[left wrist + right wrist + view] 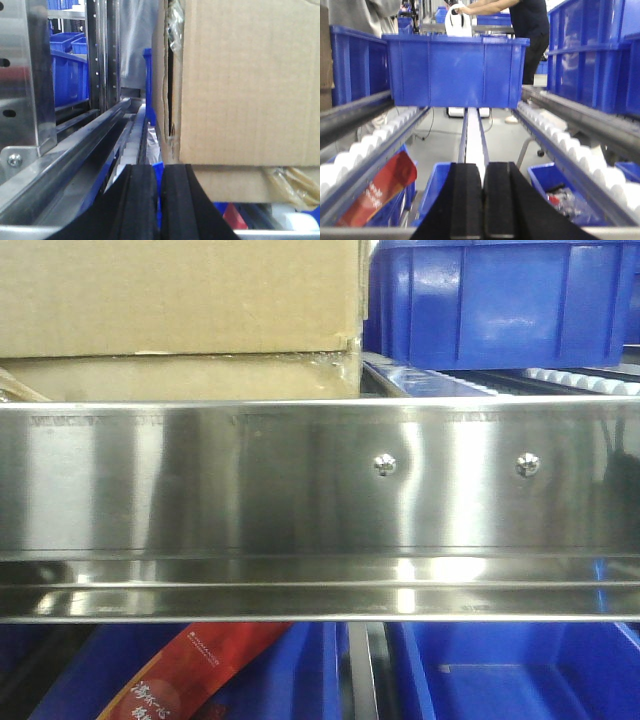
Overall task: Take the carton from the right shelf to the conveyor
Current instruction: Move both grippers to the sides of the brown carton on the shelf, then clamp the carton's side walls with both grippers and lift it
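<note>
Carton (pixel 250 80) on R shelf (pixel 300 480) | L gripper (pixel 159 175) pressed together | R gripper (pixel 483 172) same

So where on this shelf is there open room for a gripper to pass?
Open: the lane between the white roller tracks, in front of the blue bin, and the gap between the carton and the steel upright. Crowded: in the front view the carton and the neighbouring bin sit almost edge to edge.
</note>
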`<state>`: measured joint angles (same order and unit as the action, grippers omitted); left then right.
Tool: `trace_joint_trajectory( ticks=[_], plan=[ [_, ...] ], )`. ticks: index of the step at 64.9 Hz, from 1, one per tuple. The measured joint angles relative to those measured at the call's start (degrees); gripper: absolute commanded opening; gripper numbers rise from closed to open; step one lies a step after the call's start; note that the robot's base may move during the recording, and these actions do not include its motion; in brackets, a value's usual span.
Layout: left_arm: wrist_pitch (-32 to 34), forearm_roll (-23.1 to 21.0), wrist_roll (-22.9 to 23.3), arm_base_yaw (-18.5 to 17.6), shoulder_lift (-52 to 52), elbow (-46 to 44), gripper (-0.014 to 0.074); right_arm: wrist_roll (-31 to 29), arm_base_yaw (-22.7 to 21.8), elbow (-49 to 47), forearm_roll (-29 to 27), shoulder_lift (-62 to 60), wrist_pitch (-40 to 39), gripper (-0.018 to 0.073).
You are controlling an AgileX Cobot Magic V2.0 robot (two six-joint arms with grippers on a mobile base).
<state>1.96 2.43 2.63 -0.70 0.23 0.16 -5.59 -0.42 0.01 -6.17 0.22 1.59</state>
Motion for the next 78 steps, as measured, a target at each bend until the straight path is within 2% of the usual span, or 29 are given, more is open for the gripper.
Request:
trace_joint_trajectory(
  ticks=[7,11,18,25,28,36,43,45,50,57,78],
  plan=[
    [5.3,-0.42,0.0,0.0,0.0,0.0,0.0021,0.0,0.0,0.0,-0.55,-0.02,-4.02,-0.0078],
    [7.05,-0.59,0.0,0.0,-0.02,-0.8,0.0024,0.0,0.0,-1.91,-0.8,-0.13,-2.75,-0.0078],
    [2.47,-0.4,0.0,0.0,-0.12,-7.27,0.0085,0.0,0.0,-10.21,-0.8,-0.22,4.03,-0.0078],
    [-5.34,0.94,0.0,0.0,1.69,-17.84,0.0216,0.0,0.4,-20.8,-1.18,0.98,11.19,-0.0034],
    [-8.25,1.22,0.0,0.0,3.53,-22.3,0.0276,0.0,1.03,-24.71,-2.23,2.49,13.14,0.002],
    [-14.48,1.44,0.0,0.0,9.52,-31.32,0.0398,0.0,2.9,-31.99,-6.76,8.57,16.83,0.029],
    [-17.2,1.44,0.0,0.0,14.85,-36.43,0.0446,0.0,4.84,-35.57,-9.73,14.08,17.53,0.0547],
    [-17.63,1.44,0.0,-0.22,16.05,-37.42,0.0447,0.0,5.37,-36.17,-10.04,15.81,17.53,0.058],
    [-19.35,0.94,0.0,-1.2,19.32,-40.64,0.0445,0.0,7.28,-37.97,-10.57,19.81,18.14,0.0563],
    [-25.22,-0.77,0.0,-2.6,24.33,-46.05,0.0445,0.0,10.89,-42.66,-11.57,25.19,21.57,0.0559],
    [-46.73,-3.01,0.0,-3.51,44.3,-68.5,0.0445,0.0,25.92,-68.19,-12.33,48.46,35.45,0.0559]
  ],
)
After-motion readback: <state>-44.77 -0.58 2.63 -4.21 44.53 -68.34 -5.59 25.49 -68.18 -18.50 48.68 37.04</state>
